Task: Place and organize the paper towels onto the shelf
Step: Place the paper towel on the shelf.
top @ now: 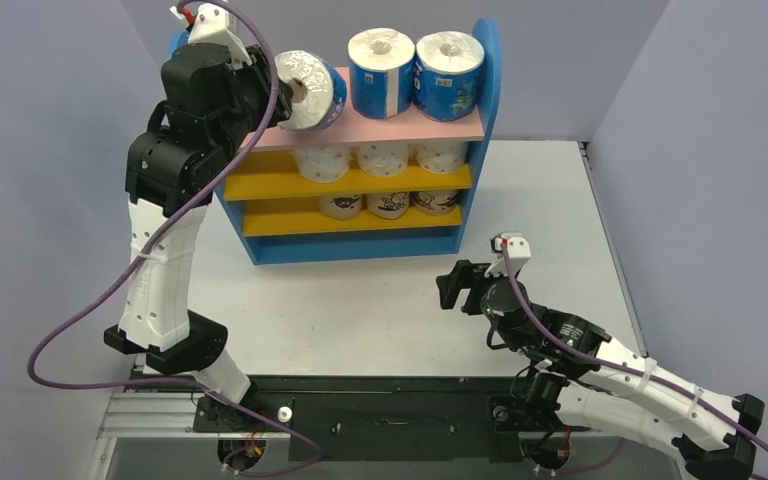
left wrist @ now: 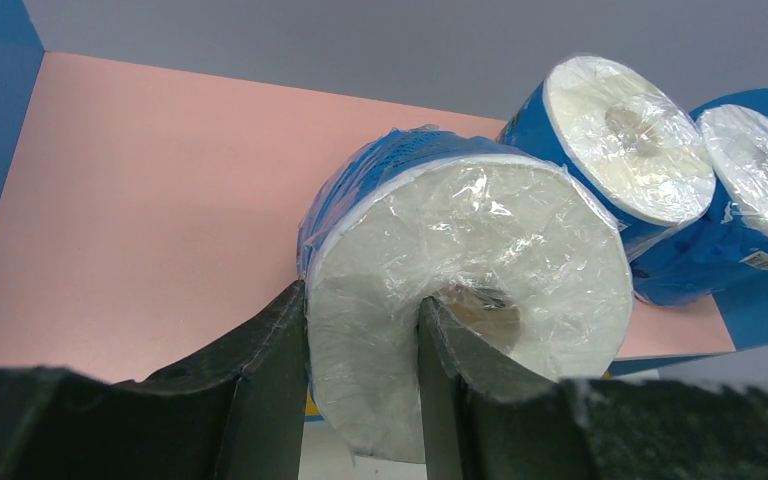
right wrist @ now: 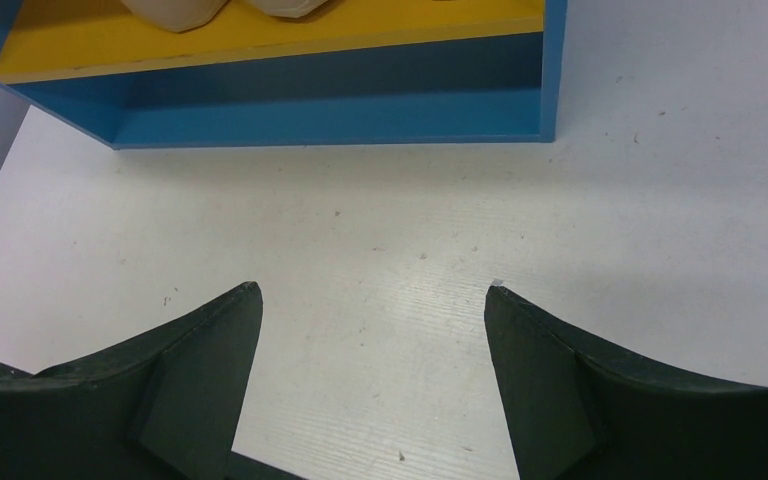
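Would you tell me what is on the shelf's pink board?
On the pink board, two blue-wrapped rolls stand at right; the left gripper holds a third roll at left. Contact underneath is hidden.

Pale lilac-grey walls on three sides of a scuffed white table, evenly lit.

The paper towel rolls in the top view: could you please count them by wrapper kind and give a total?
Blue-and-white rolls: 3 (one in the left gripper)
Dotted white rolls: 3
Black-printed rolls: 3
Total: 9
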`<control>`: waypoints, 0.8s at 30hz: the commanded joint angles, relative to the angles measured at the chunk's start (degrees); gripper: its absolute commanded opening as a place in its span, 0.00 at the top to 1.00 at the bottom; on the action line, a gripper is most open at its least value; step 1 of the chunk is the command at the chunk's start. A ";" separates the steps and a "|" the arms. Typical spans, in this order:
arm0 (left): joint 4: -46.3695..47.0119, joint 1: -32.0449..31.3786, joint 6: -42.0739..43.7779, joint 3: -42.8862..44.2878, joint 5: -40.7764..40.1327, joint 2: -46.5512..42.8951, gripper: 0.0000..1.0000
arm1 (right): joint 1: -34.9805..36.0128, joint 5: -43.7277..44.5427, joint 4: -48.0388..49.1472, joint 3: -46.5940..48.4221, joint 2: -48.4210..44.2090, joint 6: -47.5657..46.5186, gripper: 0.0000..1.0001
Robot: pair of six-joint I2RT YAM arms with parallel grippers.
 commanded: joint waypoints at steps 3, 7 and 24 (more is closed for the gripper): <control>3.99 0.86 0.62 1.72 -0.05 1.11 0.74 | -0.88 0.26 1.95 -0.42 -0.58 0.25 0.23; 3.91 1.48 0.50 1.76 0.70 1.87 0.72 | -0.98 0.25 1.89 -0.39 -0.56 0.32 0.23; 5.84 2.05 0.64 1.75 1.77 1.78 0.18 | -1.11 0.15 1.82 -0.56 -0.64 0.76 0.22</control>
